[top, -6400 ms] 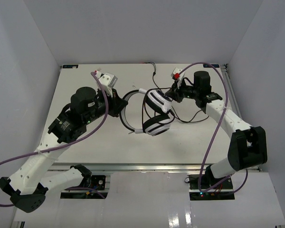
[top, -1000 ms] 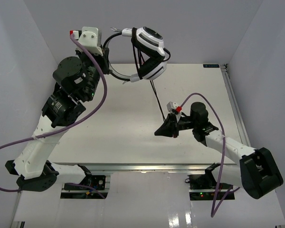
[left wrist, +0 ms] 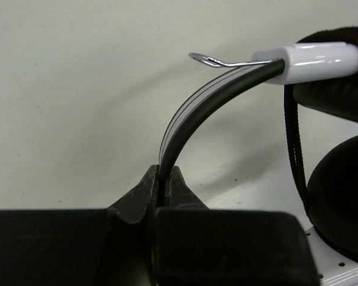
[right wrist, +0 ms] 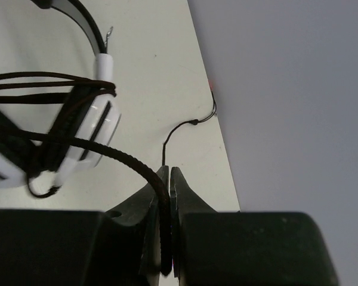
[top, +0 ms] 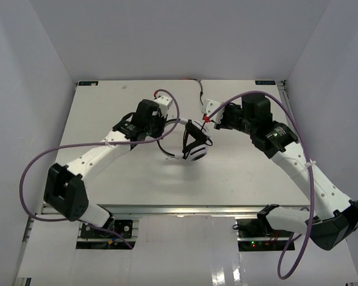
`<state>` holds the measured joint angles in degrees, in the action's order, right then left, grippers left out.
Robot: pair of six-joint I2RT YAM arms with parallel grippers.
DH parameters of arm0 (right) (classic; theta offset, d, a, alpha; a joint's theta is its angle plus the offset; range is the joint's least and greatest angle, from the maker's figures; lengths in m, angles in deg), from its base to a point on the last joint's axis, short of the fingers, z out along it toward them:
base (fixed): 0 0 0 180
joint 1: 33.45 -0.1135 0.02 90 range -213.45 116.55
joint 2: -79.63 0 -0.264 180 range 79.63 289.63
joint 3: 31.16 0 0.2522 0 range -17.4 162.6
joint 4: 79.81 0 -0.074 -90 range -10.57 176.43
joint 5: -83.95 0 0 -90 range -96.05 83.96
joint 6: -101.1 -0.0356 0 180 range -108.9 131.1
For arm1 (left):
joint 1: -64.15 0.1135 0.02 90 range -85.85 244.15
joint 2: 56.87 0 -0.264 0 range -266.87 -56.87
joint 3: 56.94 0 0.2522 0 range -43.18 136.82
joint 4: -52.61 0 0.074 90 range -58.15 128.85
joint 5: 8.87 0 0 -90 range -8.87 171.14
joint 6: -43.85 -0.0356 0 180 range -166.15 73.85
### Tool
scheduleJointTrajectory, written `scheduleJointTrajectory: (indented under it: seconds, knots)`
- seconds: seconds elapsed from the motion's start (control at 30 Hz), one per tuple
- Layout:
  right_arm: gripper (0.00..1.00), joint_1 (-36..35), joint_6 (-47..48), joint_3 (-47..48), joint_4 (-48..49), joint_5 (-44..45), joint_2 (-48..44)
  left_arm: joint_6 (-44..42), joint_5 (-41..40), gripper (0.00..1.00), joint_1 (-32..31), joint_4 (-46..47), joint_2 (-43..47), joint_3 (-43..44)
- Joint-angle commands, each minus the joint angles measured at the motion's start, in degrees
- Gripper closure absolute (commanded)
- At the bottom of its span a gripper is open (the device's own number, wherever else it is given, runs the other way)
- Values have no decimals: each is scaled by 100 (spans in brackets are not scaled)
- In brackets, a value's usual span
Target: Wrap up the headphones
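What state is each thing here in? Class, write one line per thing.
Headphones, cord-wrapped, held low over the table; contact unclear.
Headband, pinched in the left hand.
Cord, several turns around the earcups, loose end trailing toward the table's far edge.
Left hand, shut on the headband.
Right hand, shut on the cord.

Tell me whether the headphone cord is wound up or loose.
Partly wound. Several loops of the cord cross the earcups; one stretch leaves them, pinched in the right gripper.
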<state>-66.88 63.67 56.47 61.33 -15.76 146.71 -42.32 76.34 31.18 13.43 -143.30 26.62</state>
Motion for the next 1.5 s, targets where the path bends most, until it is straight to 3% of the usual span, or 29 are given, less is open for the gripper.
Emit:
scheduleJointTrajectory:
  seconds: [0.0, 0.2, 0.4, 0.53, 0.63, 0.77, 0.93, 1.07, 1.3, 1.47]
  knots:
    - [88, 205, -268, -260, 1009, -130, -48, 247, 1305, 100, -338, 581, 1243, -384]
    - [88, 508, -963, -150, 1266, -883, 426, 449, 2261, 100, -803, 573, 1740, -823]
    - [88, 1047, -1597, -283, 1456, -1551, 848, 726, 2438, 100, -904, 793, 2200, -820]
    - [89, 1860, -2381, -872, 1854, -2840, 909, 768, 2190, 100, -904, 727, 2580, -490]
    - [88, 1962, -2753, -1626, 2496, -4095, 772, 779, 2003, 100, -895, 625, 2735, -151]
    - [86, 1917, -3991, -2342, 4078, -5237, 848, 923, 2116, 100, -904, 588, 2547, 420]
    - [86, 1795, -5380, -2545, 5504, -5861, 1248, 1197, 2256, 100, -902, 606, 2054, 1531]
    - [85, 1627, -6579, -2685, 7011, -5972, 1674, 1288, 2317, 100, -896, 600, 1635, 2375]
    - [82, 1471, -10208, -2683, 11695, -5954, 2790, 1448, 2304, 100, -895, 591, 1150, 3751]
    - [81, 1349, -11292, -2510, 13135, -5959, 3032, 1489, 2189, 100, -895, 547, 1002, 4220]
